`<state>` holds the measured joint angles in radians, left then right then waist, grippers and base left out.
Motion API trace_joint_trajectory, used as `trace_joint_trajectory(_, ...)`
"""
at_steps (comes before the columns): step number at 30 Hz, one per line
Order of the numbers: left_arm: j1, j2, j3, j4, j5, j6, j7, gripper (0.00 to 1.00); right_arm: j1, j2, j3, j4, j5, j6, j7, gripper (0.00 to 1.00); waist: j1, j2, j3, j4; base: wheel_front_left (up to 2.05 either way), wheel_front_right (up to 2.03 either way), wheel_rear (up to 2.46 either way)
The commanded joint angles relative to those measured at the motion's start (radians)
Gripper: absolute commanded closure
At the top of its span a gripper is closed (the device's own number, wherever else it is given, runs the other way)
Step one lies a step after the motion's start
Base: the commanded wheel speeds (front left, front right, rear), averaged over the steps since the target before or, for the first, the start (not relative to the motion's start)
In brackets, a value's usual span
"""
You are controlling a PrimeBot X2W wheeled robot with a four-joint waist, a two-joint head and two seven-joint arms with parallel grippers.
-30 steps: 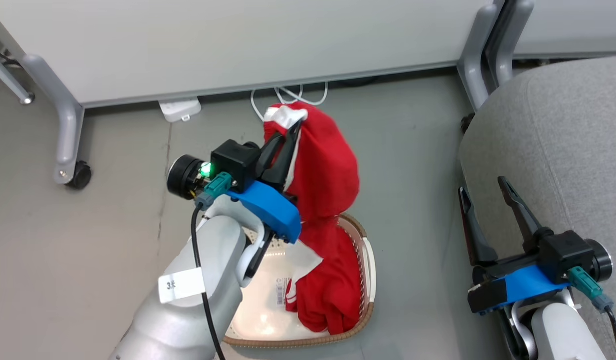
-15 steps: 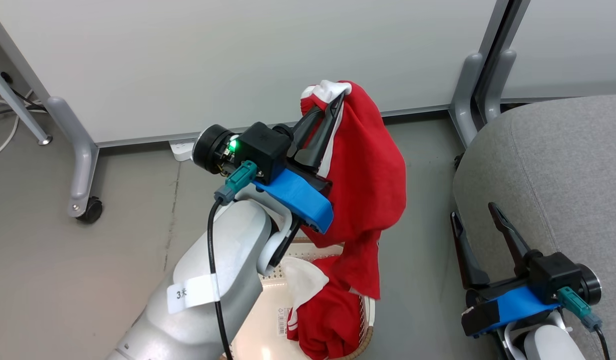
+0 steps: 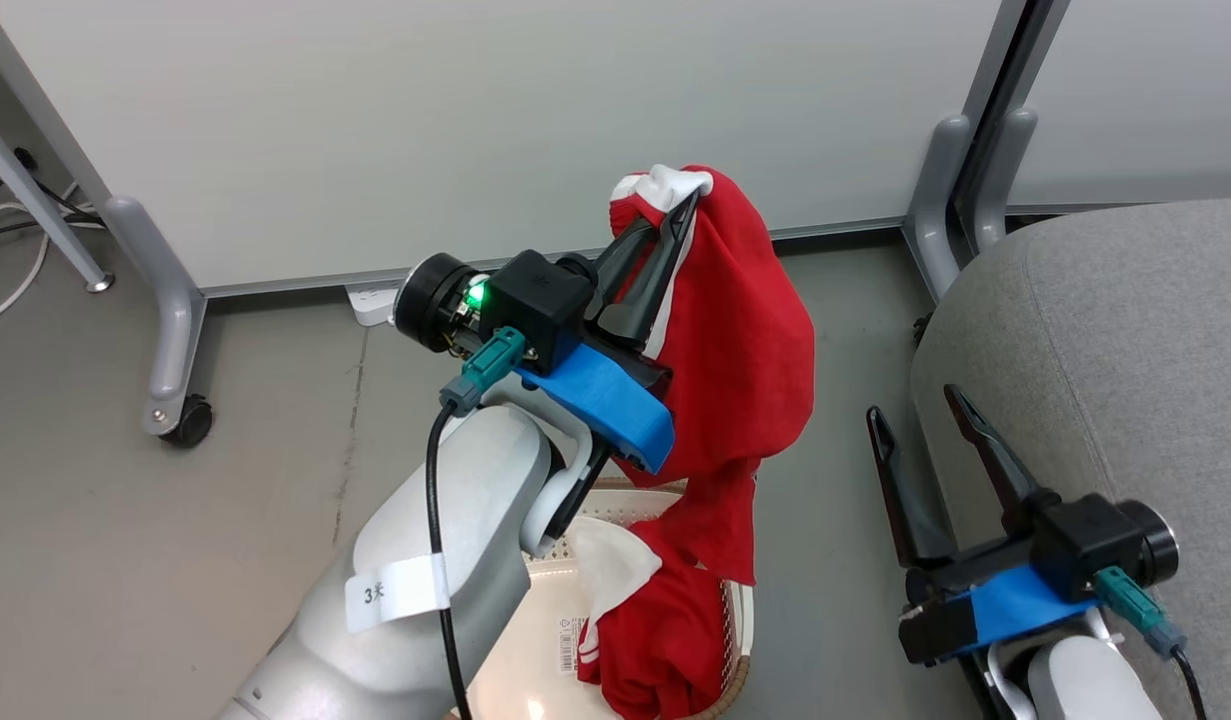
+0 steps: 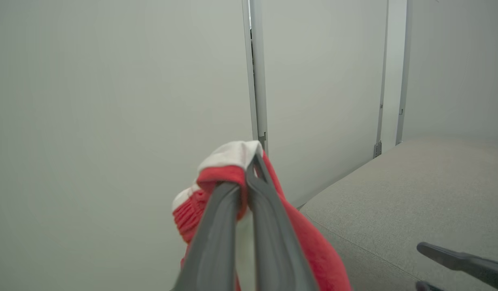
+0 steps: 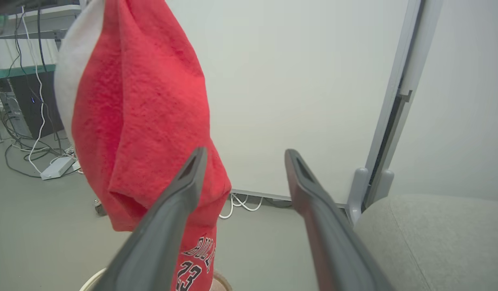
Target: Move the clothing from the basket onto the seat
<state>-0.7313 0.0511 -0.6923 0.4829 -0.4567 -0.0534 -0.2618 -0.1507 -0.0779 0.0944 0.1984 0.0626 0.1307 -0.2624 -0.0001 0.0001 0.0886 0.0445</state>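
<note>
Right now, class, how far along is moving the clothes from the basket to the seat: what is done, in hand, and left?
Done: little; no clothing shows on the seat. In hand: the left claw is shut on a red garment, lifted above the basket; the right claw is open beside the seat. Left: carry it to the seat, then fetch the red cloth lying in the basket.

The basket point(image 3: 530, 670) runs off the head view's bottom edge, partly hidden under the left forearm point(image 3: 425, 560).
</note>
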Motion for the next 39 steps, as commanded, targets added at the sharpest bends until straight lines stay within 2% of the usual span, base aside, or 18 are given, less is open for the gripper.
trace_joint_trajectory(1,-0.012,0.003,-0.001,-0.002,-0.002,0.004,-0.005,1.00,-0.029,-0.015,0.018,-0.018,0.006,0.000,-0.004,0.00,0.0001,-0.0001,0.003,0.000,0.00,0.00,0.00)
trace_joint_trajectory(9,-0.019,0.009,0.002,-0.003,-0.006,0.010,-0.005,1.00,-0.135,-0.065,0.144,-0.061,0.017,0.000,-0.004,0.00,0.0001,-0.0001,0.018,0.002,0.00,0.00,0.00)
trace_joint_trajectory(15,-0.034,0.006,-0.011,-0.011,-0.005,0.010,-0.005,1.00,-0.232,-0.084,0.219,-0.022,0.010,0.000,-0.004,0.00,0.0001,-0.0001,0.036,0.016,0.00,0.00,0.00)
trace_joint_trajectory(31,-0.057,-0.001,-0.085,-0.056,-0.019,0.020,-0.005,1.00,-0.416,-0.093,0.306,0.226,-0.004,0.000,-0.004,0.00,0.0001,-0.0001,0.067,0.060,0.00,0.00,0.00)
trace_joint_trajectory(37,-0.071,-0.001,-0.119,-0.079,-0.041,0.036,-0.005,1.00,-0.460,-0.083,0.340,0.349,0.019,0.000,-0.004,0.00,0.0001,-0.0001,0.070,0.066,0.00,0.00,0.00)
trace_joint_trajectory(38,-0.072,-0.001,-0.122,-0.080,-0.044,0.035,-0.005,1.00,-0.467,-0.081,0.346,0.358,0.024,0.000,-0.004,1.00,0.0001,-0.0001,0.070,0.066,0.00,0.00,0.00)
trace_joint_trajectory(39,-0.073,-0.001,-0.125,-0.081,-0.045,0.037,-0.005,1.00,-0.469,-0.079,0.353,0.366,0.032,0.000,-0.004,1.00,0.0001,-0.0001,0.069,0.066,0.00,0.00,0.00)
